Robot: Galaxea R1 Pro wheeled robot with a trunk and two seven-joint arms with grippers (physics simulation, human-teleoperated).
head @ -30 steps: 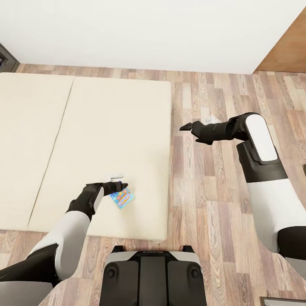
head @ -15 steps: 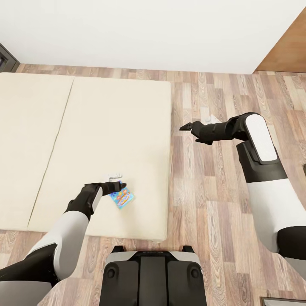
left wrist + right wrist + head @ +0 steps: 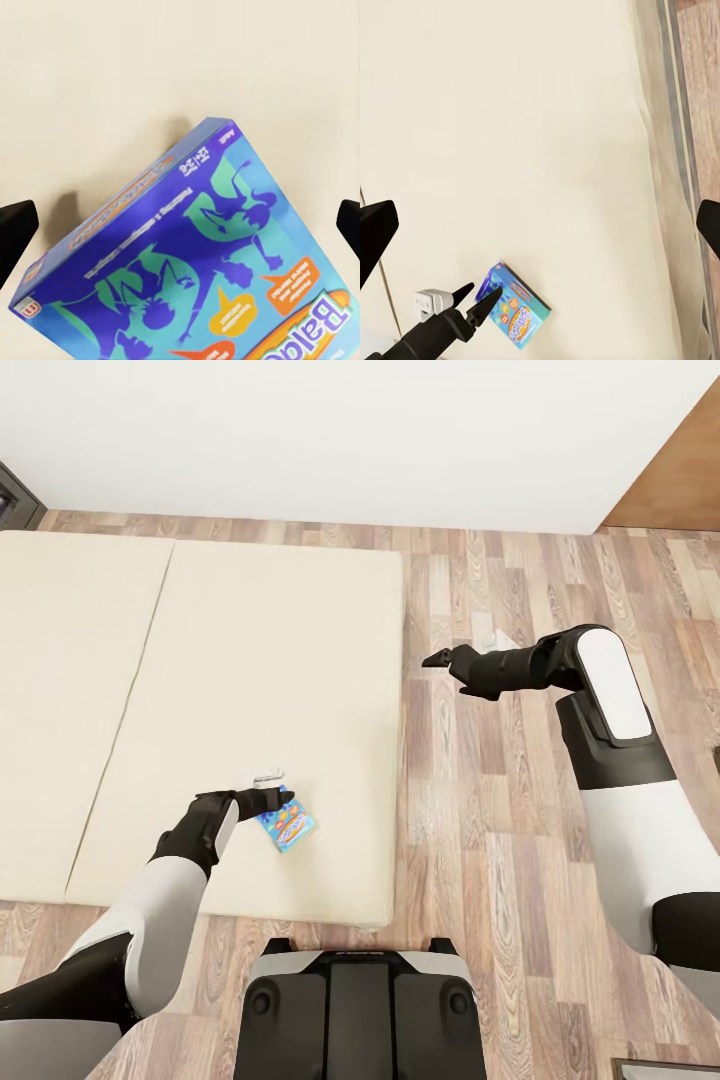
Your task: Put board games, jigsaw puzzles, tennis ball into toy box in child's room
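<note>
I count one board game (image 3: 288, 827) in front of me: a single small blue box, lying on the beige bed (image 3: 250, 660) near its foot edge, at about seven o'clock from the middle of my head view. Just beyond it, toward eleven o'clock of the box, shows a small white part of my left gripper.

There are two mattress sections side by side, with one seam running between them, and the blue box lies on the nearer, right-hand section. Nothing lies on top of the box.

My left gripper (image 3: 278, 799) hangs right over the far corner of the blue box. In my left wrist view the box (image 3: 187, 262) lies between my two dark fingertips (image 3: 15, 232), which stand wide apart at either edge of the picture, so my jaws are spread open and have hold of nothing. Whether the tips touch the box I cannot tell.

My right gripper (image 3: 437, 658) is out over the wooden floor (image 3: 500, 780), at two o'clock from the box and well apart from it, just beside the bed's side edge. Its fingertips (image 3: 375, 236) also stand far apart in the right wrist view, jaws wide and empty, looking down on the bed, the blue box (image 3: 519, 310) and my left gripper (image 3: 480, 300).
</note>
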